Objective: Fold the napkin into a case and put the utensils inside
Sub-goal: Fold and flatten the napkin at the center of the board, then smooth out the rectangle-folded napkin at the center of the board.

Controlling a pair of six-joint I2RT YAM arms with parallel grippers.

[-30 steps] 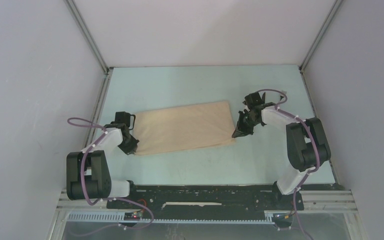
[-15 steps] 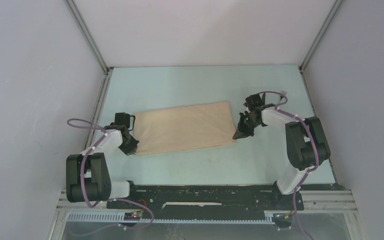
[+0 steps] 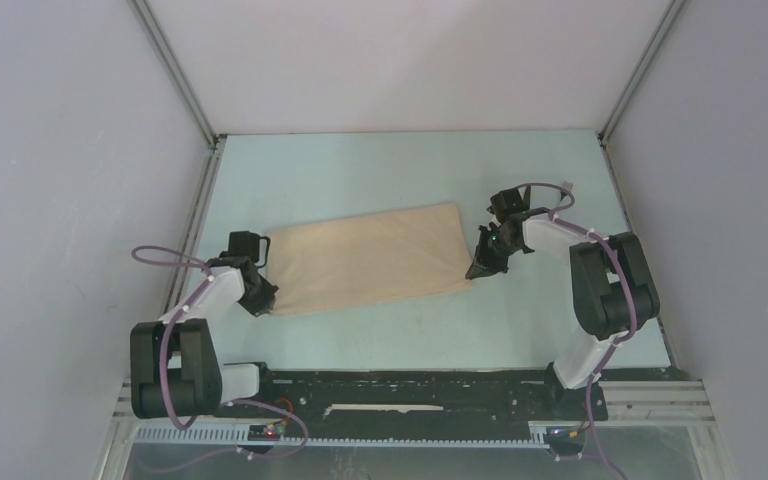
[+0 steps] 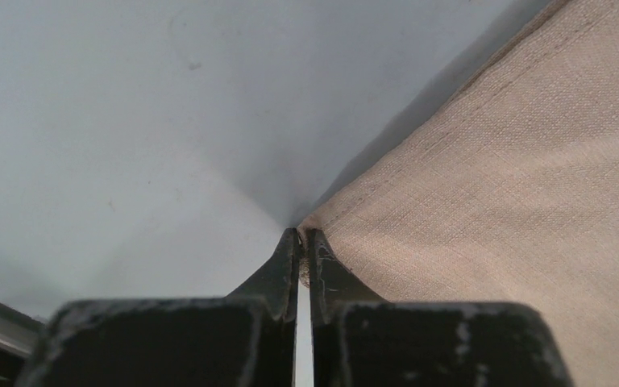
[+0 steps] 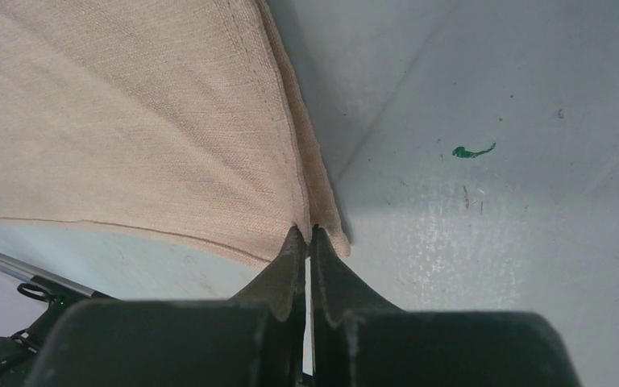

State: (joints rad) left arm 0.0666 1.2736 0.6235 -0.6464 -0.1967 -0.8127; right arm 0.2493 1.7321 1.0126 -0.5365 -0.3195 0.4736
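Napkin [image 3: 368,258]: beige cloth, laid out as a wide oblong in the middle of the surface [image 3: 380,170]. Its right end is angled slightly toward the far wall. Two layers show along its right edge.
Left end effector [image 4: 302,242]: jaws pinched together on the napkin's near-left corner.
Right end effector [image 5: 308,238]: jaws pinched together on the hem at the napkin's near-right corner.
Surface marking: small green mark [image 5: 473,151] on bare surface, near the cloth's right edge but apart from it.

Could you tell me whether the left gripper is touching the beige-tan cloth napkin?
Touching: left wrist view shows the left gripper pinching a corner of the beige cloth napkin.
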